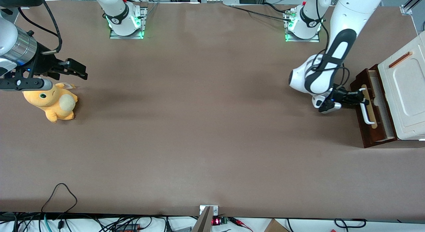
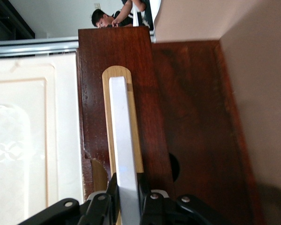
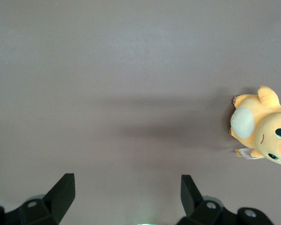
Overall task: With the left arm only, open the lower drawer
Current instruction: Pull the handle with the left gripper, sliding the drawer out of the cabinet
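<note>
The lower drawer (image 1: 382,102) stands partly pulled out from under the cream-white cabinet top (image 1: 403,92), and its light wood inside shows. Its dark brown front (image 2: 150,93) carries a white bar handle (image 1: 365,114) on a pale wood strip. The left arm (image 1: 332,59) reaches down in front of the drawer. Its black gripper (image 1: 360,97) is shut on the handle near the end farther from the front camera. In the left wrist view the gripper (image 2: 128,187) has one black finger on each side of the white handle (image 2: 124,140), both pressed against it.
A small copper-coloured bar (image 1: 400,59) lies on the cabinet top. A yellow plush toy (image 1: 51,102) sits toward the parked arm's end of the table. Loose cables (image 1: 59,195) hang over the table's edge nearest the front camera.
</note>
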